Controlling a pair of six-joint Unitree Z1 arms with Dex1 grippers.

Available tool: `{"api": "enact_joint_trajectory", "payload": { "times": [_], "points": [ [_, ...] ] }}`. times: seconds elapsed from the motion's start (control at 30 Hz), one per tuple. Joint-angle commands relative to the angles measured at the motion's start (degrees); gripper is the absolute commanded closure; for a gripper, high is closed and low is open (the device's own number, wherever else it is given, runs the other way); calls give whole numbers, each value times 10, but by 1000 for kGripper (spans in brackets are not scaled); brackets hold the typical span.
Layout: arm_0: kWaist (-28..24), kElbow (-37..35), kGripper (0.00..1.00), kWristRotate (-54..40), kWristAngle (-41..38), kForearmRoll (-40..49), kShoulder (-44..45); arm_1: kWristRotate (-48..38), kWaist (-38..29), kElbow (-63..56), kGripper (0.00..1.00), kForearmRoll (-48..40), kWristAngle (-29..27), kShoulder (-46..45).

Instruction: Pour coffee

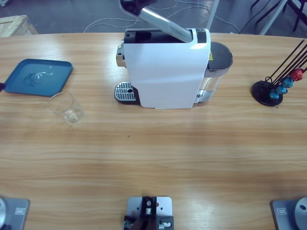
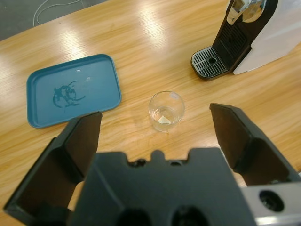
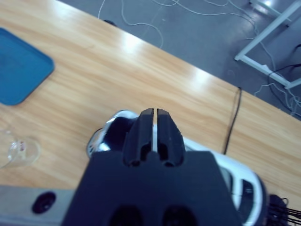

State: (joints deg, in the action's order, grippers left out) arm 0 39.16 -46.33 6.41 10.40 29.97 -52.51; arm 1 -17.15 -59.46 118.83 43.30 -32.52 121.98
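The left gripper point(image 2: 155, 141) is being held wide open with nothing between its jaws, hovering above an empty-looking clear glass point(image 1: 67, 108) that is standing on the wooden table point(image 1: 153, 163) just at five o'clock of the blue tray point(image 1: 38, 76). The right gripper point(image 3: 153, 123) is being kept closed on nothing, poised over the top of the white coffee machine point(image 1: 165, 72), whose drip grate point(image 1: 124, 92) is lying well apart at two o'clock of the glass. No coffee is being shown in the glass, and a capsule rack point(image 1: 276, 88) is sitting at three o'clock of the machine.
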Motion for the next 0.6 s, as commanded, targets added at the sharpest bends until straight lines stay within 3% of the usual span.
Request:
{"api": "enact_joint_trajectory", "payload": {
  "times": [0.03,0.17,0.6],
  "points": [
    [7,21,9,-6,6,-3,-11,-15,-30,-63,1000,-22,24,63],
    [12,21,9,-5,6,-2,-10,-28,-28,-74,1000,-21,-4,60],
    [16,21,9,-5,6,-1,-9,-73,-22,-116,1000,-36,6,77]
  ]
}}
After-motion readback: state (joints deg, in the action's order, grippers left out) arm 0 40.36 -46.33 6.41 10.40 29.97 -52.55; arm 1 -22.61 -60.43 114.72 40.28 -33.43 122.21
